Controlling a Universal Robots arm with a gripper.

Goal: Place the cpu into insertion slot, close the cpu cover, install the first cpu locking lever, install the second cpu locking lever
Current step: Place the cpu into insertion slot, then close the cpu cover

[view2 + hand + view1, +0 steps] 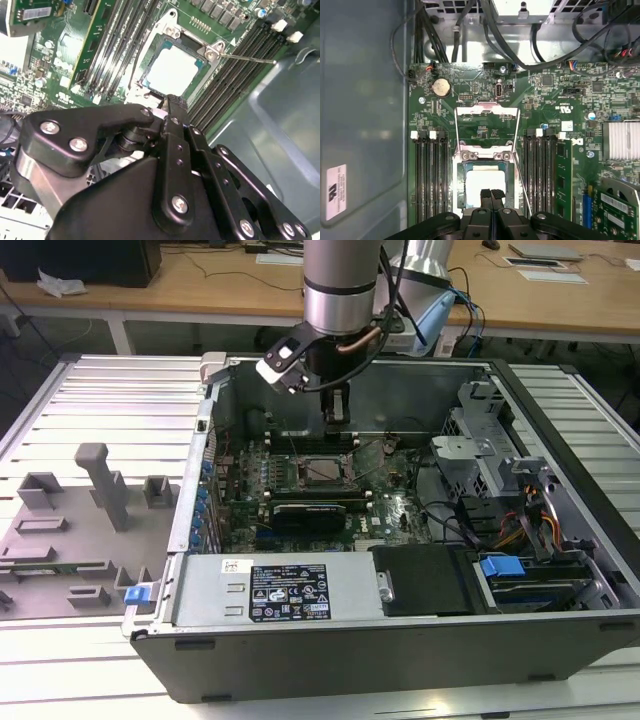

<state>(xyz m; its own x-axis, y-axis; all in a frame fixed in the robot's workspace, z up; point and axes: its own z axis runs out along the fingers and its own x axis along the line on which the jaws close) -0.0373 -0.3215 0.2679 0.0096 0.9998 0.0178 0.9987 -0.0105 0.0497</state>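
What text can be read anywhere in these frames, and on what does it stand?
None is legible.
Black label on the power supply: too small to read.
White sticker on the case wall: blurred.
Motherboard print: too small.

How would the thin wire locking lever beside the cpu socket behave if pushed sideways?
The locking lever looks like thin bare wire, so it probably flexes slightly under load. Its smooth metal could let a push slip off. Anchored beside the cpu, it likely pivots rather than slides.
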